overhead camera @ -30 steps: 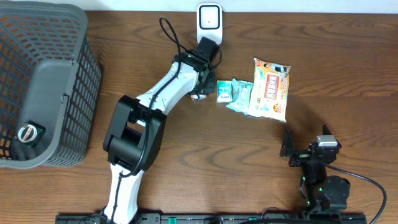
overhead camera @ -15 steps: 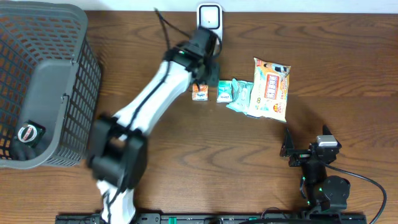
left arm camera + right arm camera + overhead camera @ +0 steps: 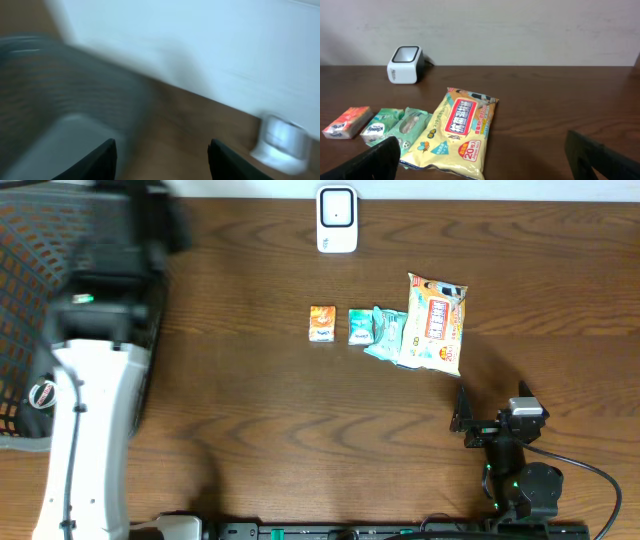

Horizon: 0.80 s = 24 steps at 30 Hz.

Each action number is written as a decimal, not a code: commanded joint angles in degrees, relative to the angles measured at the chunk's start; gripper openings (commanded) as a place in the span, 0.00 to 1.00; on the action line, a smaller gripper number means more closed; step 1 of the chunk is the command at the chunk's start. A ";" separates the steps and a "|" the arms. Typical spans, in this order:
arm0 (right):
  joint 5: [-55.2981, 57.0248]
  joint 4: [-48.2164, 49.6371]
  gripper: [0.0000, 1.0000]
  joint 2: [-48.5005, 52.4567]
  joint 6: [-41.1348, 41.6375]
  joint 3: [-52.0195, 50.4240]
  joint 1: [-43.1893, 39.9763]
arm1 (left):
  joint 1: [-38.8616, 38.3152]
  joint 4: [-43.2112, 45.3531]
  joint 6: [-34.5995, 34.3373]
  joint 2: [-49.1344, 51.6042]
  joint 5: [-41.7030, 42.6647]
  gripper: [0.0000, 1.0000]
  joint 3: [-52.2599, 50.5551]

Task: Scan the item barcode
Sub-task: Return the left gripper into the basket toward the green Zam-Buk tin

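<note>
By the basket (image 3: 22,290), the left gripper (image 3: 162,150) stands part open, apparently empty; view blurred. The orange packet (image 3: 322,323) lies near the scanner (image 3: 337,218): judged light, soft, crushable; grip across its narrow sides. The right gripper (image 3: 481,149) rests wide open, empty.

1. The table (image 3: 250,410) is dark brown with wavy wood grain.
2. The barcode scanner (image 3: 337,220) is white with a dark window.
3. The small packet (image 3: 321,323) is orange; the tissue pack (image 3: 360,326) is green and white.
4. The wipes pack (image 3: 435,323) is yellow with a red-and-white label.
5. The mesh basket (image 3: 22,295) is grey.
</note>
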 commanded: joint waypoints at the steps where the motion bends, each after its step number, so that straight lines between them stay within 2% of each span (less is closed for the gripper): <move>1: 0.04 -0.15 0.99 -0.31 -0.46 -0.11 -0.17 | 9.70 -2.95 -0.63 0.90 -3.89 0.59 0.39; 5: 0.04 -0.15 0.99 -0.31 -0.44 -0.11 -0.17 | 19.93 -8.31 -5.70 3.63 -3.91 0.60 -0.04; 11: 0.04 -0.15 0.99 -0.31 -0.44 -0.11 -0.17 | 31.28 -16.15 -17.70 10.47 -3.91 0.60 -1.29; 16: 0.04 -0.15 0.99 -0.31 -0.44 -0.11 -0.17 | 35.43 -20.57 -20.59 17.90 -3.91 0.62 -1.31; 22: 0.04 -0.15 0.99 -0.31 -0.46 -0.11 -0.17 | 37.40 -22.53 -23.02 25.16 -3.89 0.72 -1.33; 24: 0.04 -0.15 0.99 -0.31 -0.46 -0.11 -0.17 | 37.64 -22.58 -23.15 26.99 -3.87 0.78 -1.33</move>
